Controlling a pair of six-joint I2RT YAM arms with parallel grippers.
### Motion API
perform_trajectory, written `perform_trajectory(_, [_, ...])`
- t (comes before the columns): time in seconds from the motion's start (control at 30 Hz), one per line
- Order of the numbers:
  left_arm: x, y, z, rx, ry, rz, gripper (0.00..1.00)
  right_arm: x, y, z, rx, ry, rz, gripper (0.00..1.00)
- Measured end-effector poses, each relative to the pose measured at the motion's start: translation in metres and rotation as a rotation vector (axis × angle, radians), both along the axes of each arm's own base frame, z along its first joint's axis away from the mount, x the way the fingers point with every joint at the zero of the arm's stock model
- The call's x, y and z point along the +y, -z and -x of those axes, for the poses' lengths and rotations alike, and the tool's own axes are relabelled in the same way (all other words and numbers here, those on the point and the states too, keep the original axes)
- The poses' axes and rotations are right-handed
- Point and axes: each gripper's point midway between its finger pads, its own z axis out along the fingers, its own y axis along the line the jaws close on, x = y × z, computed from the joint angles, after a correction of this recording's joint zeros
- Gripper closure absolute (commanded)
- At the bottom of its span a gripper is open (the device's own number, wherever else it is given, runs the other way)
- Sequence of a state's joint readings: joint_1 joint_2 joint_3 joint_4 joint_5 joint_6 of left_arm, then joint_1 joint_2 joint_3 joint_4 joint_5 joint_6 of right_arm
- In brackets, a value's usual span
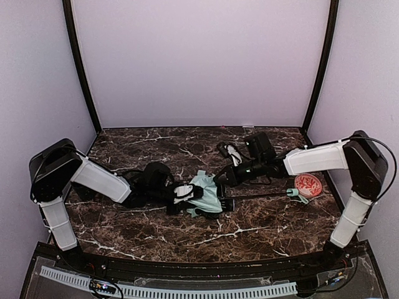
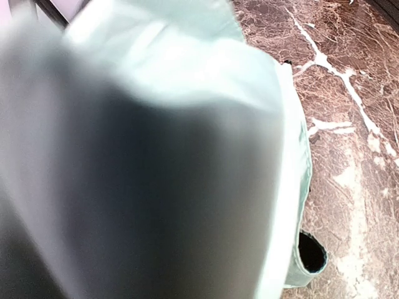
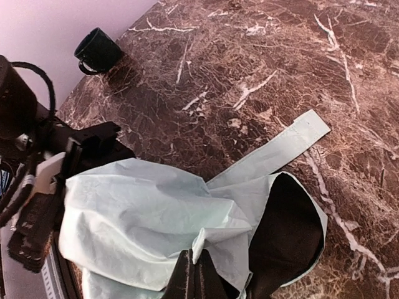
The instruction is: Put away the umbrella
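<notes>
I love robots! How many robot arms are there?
2. The left arm reaches in from the left, the right arm from the right; both meet at the umbrella. None seems hidden.

Nothing readable here, folks. The round orange-red thing [image 1: 308, 184] has white markings, but they're only a pattern, too small to read as letters. The umbrella [image 1: 206, 190] fabric is plain mint, no logo.

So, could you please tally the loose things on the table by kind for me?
Umbrella: 1
Round orange-red patterned object: 1
Dark mug: 1
Total: 3
</notes>
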State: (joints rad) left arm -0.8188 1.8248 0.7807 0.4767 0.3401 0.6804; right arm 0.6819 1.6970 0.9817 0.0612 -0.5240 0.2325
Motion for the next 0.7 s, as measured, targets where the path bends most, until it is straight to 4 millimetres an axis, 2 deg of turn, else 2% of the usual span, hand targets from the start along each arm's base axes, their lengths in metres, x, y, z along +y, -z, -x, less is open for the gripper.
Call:
perform_trajectory(0.1, [-0.001, 0.000, 0.001, 0.001, 0.004, -0.003, 1.00, 0.003, 0.025, -0.011, 0.031, 0.016, 0.031, 1.00])
perform_trajectory(0.2, [-0.001, 0.001, 0.001, -0.004, 0.005, -0.008, 1.00, -0.015, 0.068, -0.025, 0.100, 0.082, 0.109, 1.00])
perform_trajectory(0.3, [-0.001, 0.001, 0.001, -0.007, 0.006, -0.011, 1.00, -0.023, 0.093, -0.026, 0.150, 0.095, 0.149, 1.00])
perform_trajectory(0.4, [-0.001, 0.001, 0.003, -0.011, 0.013, -0.013, 1.00, -0.016, 0.099, -0.027, 0.157, 0.082, 0.156, 1.00])
perform_trajectory(0.5, [-0.003, 0.001, 0.004, -0.018, 0.022, -0.015, 1.00, -0.009, 0.098, -0.040, 0.135, 0.084, 0.158, 1.00])
perform_trajectory(0.63, [-0.003, 0.002, 0.005, -0.035, 0.024, -0.023, 1.00, 0.000, 0.098, -0.057, 0.093, 0.076, 0.198, 0.78])
perform_trajectory(0.7, [-0.003, 0.002, 0.005, -0.043, 0.025, -0.027, 1.00, -0.007, 0.094, -0.069, 0.042, 0.099, 0.240, 0.63])
